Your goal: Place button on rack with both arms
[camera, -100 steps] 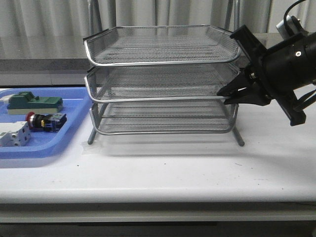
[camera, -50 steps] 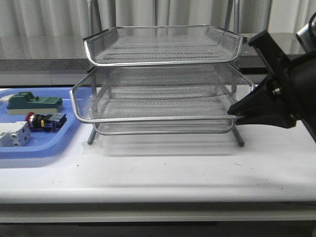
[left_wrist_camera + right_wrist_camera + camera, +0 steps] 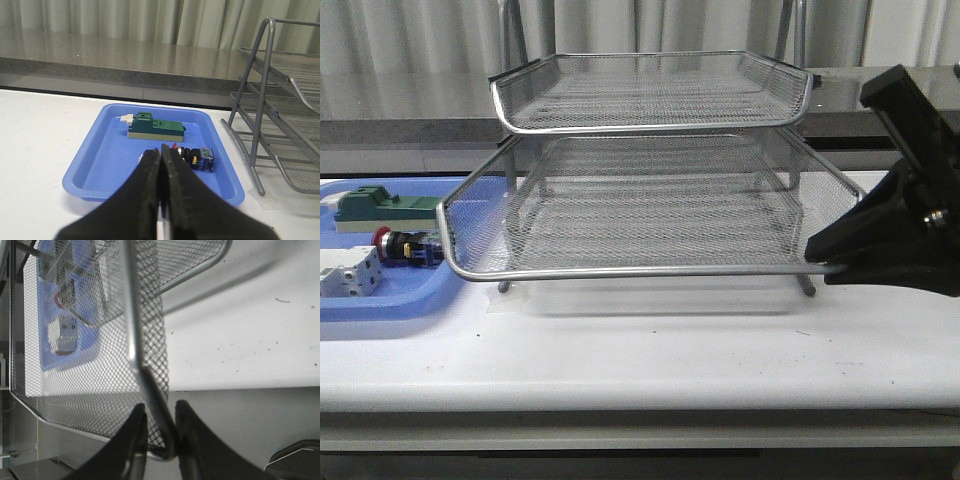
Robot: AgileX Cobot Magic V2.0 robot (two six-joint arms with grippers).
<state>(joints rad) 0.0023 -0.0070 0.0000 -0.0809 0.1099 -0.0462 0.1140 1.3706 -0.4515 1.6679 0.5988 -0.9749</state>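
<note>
The button (image 3: 405,245), red cap on a black body, lies on its side in the blue tray (image 3: 380,305). The left wrist view shows the button (image 3: 196,155) just beyond my left gripper (image 3: 161,150), which is shut and empty above the blue tray (image 3: 95,160). The left arm is outside the front view. The rack (image 3: 650,125) stands mid-table, its middle tier (image 3: 640,271) drawn out toward the front. My right gripper (image 3: 820,262) is shut on that tier's front right corner; its rim (image 3: 131,340) runs between the right gripper (image 3: 160,412) fingers.
A green block (image 3: 390,207) and a white terminal block (image 3: 345,272) share the blue tray with the button. The rack's leg (image 3: 255,150) stands close to the tray's right side. The pulled-out tier overhangs the tray's right edge.
The right gripper has drawn the middle tier out of the rack toward the front, moving right and lower in the front view. The button and tray have not moved.
</note>
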